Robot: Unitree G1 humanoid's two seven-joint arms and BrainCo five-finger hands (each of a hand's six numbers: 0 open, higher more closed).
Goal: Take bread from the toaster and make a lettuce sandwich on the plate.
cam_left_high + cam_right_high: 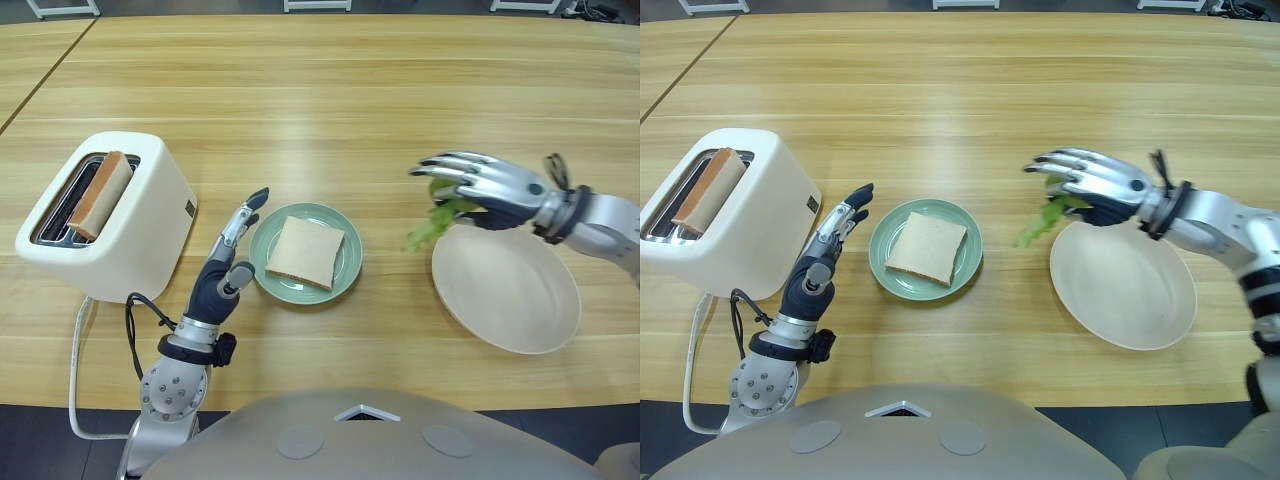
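Wooden table (330,90) carries a cream toaster (140,215) at nine o'clock, a bread slice (100,193) upright in its slot. A beige bowl (510,290) sits at three o'clock of the green plate (352,256), which bears a second slice (305,252). The right hand (490,185), over the bowl's eleven o'clock rim, clasps lettuce (432,225). The left hand (225,275), fingers released, stands at the plate's nine o'clock.

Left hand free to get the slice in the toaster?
Probably yes. The left hand is open and empty beside the toaster, the slice stands proud of its slot, and nothing lies between them.
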